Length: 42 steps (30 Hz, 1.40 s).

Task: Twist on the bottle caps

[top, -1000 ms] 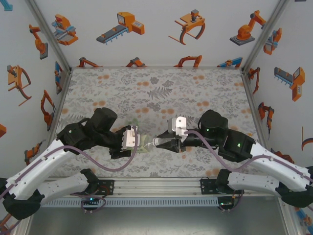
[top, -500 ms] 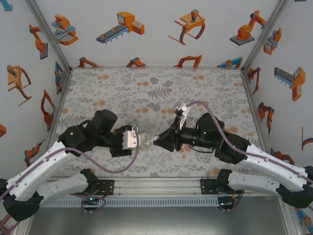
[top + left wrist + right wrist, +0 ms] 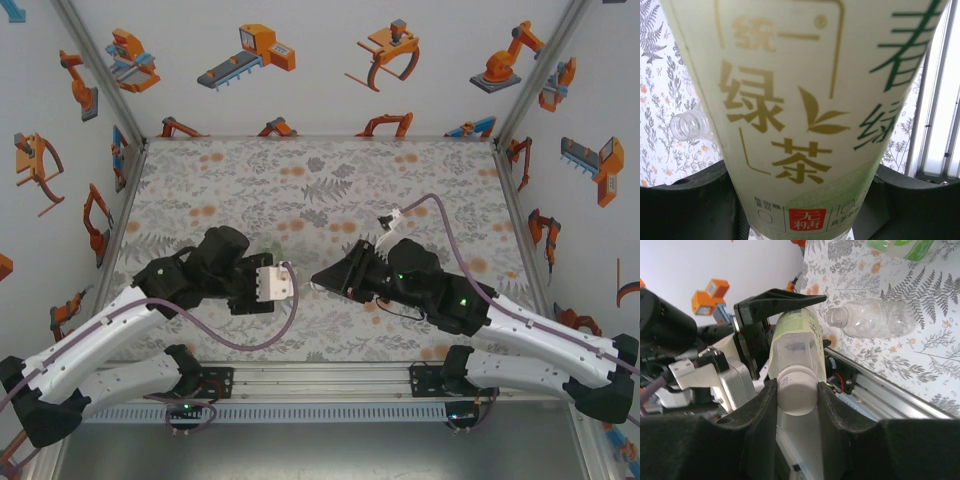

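Seemingly partway: left tool (image 3: 283,287) clamped around one labelled bottle (image 3: 800,100), held off the worktop (image 3: 920,365); right tool (image 3: 320,279) pinched narrow on the one white cap (image 3: 796,392) at that bottle's neck, likely mid-thread. Left to cap, lying on the worktop: one colourless bottle (image 3: 875,322), open-necked; perhaps one green-labelled bottle (image 3: 900,247), neck out of frame; counted so: three bottles, one cap.

A tablecloth (image 3: 330,180) printed with grey fern leaves and orange flowers lies below the right fingers (image 3: 765,415) and stretches far beyond them. On the near side of the fingers an aluminium rail (image 3: 320,378) runs along the table edge, and a slotted grey cable duct (image 3: 320,412) lies just beside it, farther from the fingers. White walls (image 3: 320,60) with orange robot stickers (image 3: 250,52) stand past the cloth's far edge.
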Each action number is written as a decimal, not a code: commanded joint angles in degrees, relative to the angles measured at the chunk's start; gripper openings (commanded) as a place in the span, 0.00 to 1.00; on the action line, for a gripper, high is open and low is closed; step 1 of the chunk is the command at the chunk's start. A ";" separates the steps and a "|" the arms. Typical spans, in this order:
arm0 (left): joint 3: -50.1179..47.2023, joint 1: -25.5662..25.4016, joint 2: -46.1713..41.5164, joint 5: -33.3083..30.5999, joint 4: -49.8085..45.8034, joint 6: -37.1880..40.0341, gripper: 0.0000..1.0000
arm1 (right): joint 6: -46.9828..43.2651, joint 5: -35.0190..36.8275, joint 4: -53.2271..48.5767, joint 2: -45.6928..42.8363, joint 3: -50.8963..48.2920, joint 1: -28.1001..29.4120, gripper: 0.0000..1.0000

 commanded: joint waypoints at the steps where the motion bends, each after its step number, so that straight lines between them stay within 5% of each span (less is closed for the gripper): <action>1: 1.23 -1.99 0.77 4.03 11.04 0.87 0.00 | 9.06 0.33 1.49 1.29 -4.22 0.97 0.00; 5: 0.63 -2.54 1.45 3.08 11.04 1.41 0.00 | 8.46 1.36 1.17 0.19 -4.95 0.97 0.00; 14: -1.10 -2.63 1.56 3.28 11.01 2.11 0.00 | -0.85 4.29 -5.28 -3.30 -1.96 1.00 0.46; 18: -1.23 -2.63 1.96 3.23 10.70 2.04 0.00 | -6.98 4.68 -9.07 -3.32 1.64 1.00 0.58; 31: 0.56 -2.81 0.85 4.38 9.01 1.14 0.00 | -34.96 7.97 -11.52 -9.56 8.79 0.98 0.61; 35: 2.45 -2.81 0.77 6.05 6.80 0.66 0.00 | -52.36 3.01 -8.75 -10.80 9.82 1.00 0.58; 42: 4.85 -2.81 0.14 9.27 2.51 -1.42 0.00 | -88.42 -15.63 -8.92 -10.57 10.38 0.95 0.55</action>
